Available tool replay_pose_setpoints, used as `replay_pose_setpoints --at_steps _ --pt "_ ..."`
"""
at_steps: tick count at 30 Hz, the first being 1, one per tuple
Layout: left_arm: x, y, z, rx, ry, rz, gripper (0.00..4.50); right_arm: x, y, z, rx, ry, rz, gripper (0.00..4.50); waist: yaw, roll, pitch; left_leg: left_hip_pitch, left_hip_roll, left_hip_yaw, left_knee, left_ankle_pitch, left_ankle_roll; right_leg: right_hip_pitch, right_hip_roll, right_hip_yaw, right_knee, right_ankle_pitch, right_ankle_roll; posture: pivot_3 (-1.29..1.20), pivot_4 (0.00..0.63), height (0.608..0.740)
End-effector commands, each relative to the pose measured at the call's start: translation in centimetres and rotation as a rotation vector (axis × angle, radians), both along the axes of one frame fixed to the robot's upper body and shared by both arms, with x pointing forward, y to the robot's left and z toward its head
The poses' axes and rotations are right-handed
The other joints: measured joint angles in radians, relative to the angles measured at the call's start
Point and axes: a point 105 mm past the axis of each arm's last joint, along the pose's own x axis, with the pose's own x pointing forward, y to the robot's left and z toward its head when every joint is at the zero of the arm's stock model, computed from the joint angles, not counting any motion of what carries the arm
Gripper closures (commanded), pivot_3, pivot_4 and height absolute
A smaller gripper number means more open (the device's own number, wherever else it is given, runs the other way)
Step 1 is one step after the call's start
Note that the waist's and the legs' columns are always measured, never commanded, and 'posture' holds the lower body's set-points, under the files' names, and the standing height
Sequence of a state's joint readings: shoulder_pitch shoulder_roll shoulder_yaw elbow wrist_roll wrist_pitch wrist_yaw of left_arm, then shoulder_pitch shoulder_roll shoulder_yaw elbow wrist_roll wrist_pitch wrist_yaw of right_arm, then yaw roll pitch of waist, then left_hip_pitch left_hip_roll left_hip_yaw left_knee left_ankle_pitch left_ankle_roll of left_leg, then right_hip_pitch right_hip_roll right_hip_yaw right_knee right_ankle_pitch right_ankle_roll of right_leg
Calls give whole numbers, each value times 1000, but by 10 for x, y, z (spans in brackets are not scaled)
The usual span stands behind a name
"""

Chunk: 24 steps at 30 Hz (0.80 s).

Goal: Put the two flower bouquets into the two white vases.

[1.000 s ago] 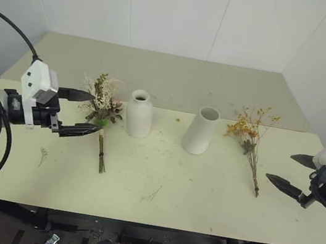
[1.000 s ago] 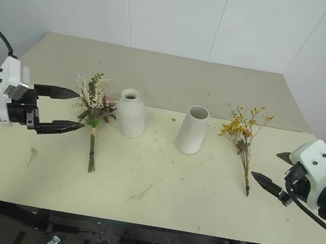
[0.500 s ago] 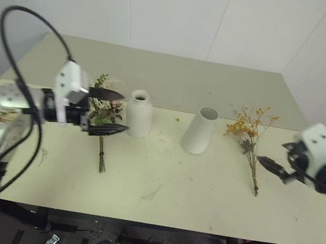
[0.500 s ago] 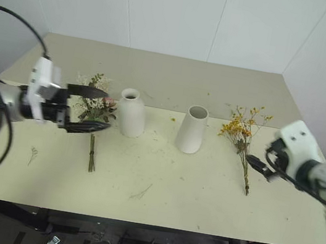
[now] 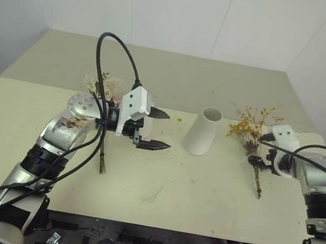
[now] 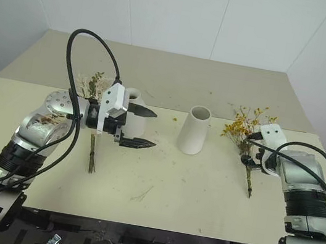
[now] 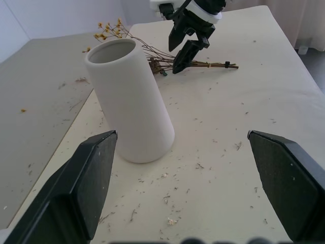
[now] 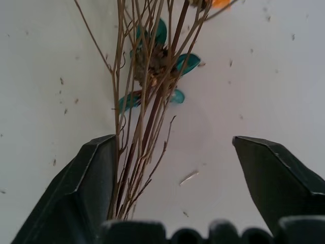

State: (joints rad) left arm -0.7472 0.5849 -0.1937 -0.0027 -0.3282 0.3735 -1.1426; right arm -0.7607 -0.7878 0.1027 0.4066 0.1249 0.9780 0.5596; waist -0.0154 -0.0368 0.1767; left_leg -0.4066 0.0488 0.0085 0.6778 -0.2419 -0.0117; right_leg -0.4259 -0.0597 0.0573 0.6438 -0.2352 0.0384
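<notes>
Left gripper spread, level near bottle vase; right gripper spread, angled down astride yellow spray stems.

Left arm extends from the lower left toward the frame centre, forearm raised, wrist bent sideways. Left gripper points right, its two black fingers spread wide with nothing between them. Right arm reaches in from the right edge; right gripper angles downward, fingers parted.

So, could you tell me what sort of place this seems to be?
Probably a robot test room, not a home: a plain pale table scattered with dried-flower bits, bare white panelled walls, and a white vase set out as a prop.
</notes>
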Motion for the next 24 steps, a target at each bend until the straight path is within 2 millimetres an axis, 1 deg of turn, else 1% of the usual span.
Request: replay_pose_setpoints --at_steps 1,2,4,6,7,9,11,12,13,15,17,18,19,20,22,24 --pt "-3 3 1 18 -30 1 0 8 2 19 4 -67 15 1615 -3 0 0 0 0 0 0 0 0 0 0 0 0 0 0 0 150 740" --pt "-3 4 1 18 -29 5 0 9 2 20 8 -69 17 1910 -5 0 0 0 0 0 0 0 0 0 0 0 0 0 0 0 150 740" --pt "-3 5 0 16 -30 8 0 10 3 20 10 -70 20 2714 -5 0 0 0 0 0 0 0 0 0 0 0 1 0 0 0 150 740" --pt "-3 6 0 11 -31 19 0 12 4 20 11 -70 19 3357 -5 0 0 0 0 0 0 0 0 0 0 0 1 0 0 0 150 740" --pt "-2 7 -1 12 -31 24 0 13 5 21 12 -71 18 3777 -5 0 0 0 0 0 0 0 0 0 0 0 1 0 0 0 150 740" --pt "-3 9 -3 18 -31 33 0 13 5 20 9 -73 8 4443 -4 0 0 0 0 0 0 0 0 0 0 0 1 0 0 0 150 740" --pt "-3 11 -6 19 -26 42 0 14 4 21 -1 -89 -1 4481 -3 0 0 0 0 0 0 0 0 0 0 0 1 0 0 0 150 740" --pt "-3 11 -7 16 -22 46 0 16 5 26 -7 -128 -12 4481 -3 0 0 0 0 0 0 0 0 0 0 0 1 0 0 0 150 740" --pt "-4 14 -7 14 -19 51 0 22 7 40 -55 -240 -8 4481 -4 0 0 0 0 0 0 0 0 0 0 0 1 0 0 0 150 740" --pt "-4 22 -5 14 -26 70 0 28 24 86 -140 -579 35 4481 -6 0 0 0 0 0 0 0 0 0 0 0 1 0 0 0 150 740" --pt "-3 31 0 -5 -35 97 0 22 41 129 -143 -883 58 4481 -12 0 0 0 0 0 -1 0 0 -2 0 1 2 0 0 0 150 740" --pt "-2 38 2 -18 -37 120 0 16 53 154 4 -1019 41 4481 -16 1 0 -1 0 0 -1 0 0 -3 0 1 3 0 0 0 150 740" --pt "-1 43 3 -26 -38 135 0 10 59 169 114 -1099 26 4481 -22 1 0 -1 0 0 -1 0 0 -3 0 1 3 0 0 0 150 740" --pt "1 49 3 -22 -43 161 0 0 71 184 245 -1182 65 4481 -26 1 0 0 1 0 -1 0 0 -3 0 1 3 0 0 0 150 740" --pt "3 57 2 -9 -49 195 0 -12 87 199 378 -1261 127 4481 -26 1 0 0 1 0 -1 0 0 -2 0 1 4 0 0 0 150 740" --pt "3 62 3 -11 -53 212 0 -26 96 206 595 -1345 217 4481 -22 1 0 0 1 -1 -1 0 0 -1 0 0 4 0 0 0 150 740"
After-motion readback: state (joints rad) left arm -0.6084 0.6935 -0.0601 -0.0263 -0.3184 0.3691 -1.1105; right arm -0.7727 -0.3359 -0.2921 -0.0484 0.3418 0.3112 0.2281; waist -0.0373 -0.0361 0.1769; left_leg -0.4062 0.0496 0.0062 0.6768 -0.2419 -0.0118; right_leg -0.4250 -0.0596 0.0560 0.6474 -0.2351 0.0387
